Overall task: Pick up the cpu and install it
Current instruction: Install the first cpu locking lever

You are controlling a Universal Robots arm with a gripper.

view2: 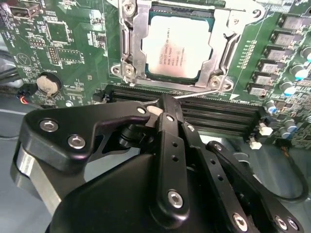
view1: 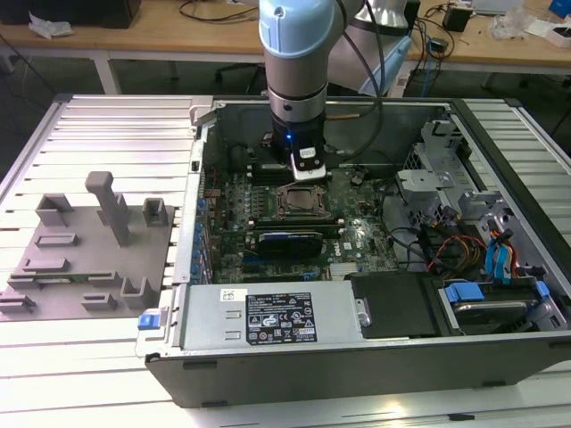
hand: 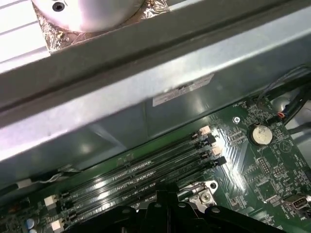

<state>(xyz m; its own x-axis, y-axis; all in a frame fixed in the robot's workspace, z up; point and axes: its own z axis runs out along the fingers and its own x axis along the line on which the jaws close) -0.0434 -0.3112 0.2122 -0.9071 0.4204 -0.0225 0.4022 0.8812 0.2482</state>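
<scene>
in the exterior view the arm point(view1: 301, 62) reaches down into an open computer case point(view1: 375, 357) lying on a slatted metal table point(view1: 107, 125). its gripper point(view1: 308, 168) hangs just above the motherboard point(view1: 268, 241), beside the far edge of the socket point(view1: 305, 201). a white label with dark print sits on the power supply cover point(view1: 268, 316) at the near side of the case; the print is too small to make out. on the exterior view's left, a grey fixture tray point(view1: 85, 259) with upright pegs rests on the table, right beside the case.

in the second wrist view the cpu point(view2: 177, 46) lies flat inside the socket's metal frame point(view2: 133, 43), its silvery top facing up. several lines of fine dark print cross the top of the chip, too small to read. the black gripper fingers point(view2: 167, 126) are drawn together with nothing between them, their tips over the dark memory slots point(view2: 214, 114) just beside the socket, clear of the cpu and not touching it. a coin cell battery point(view2: 47, 85) sits on the green board to one side.

in the first wrist view the memory slots point(hand: 141, 177) run along the board near the grey inner wall of the case point(hand: 160, 92), where a pale sticker point(hand: 182, 90) carries print that cannot be read.
</scene>
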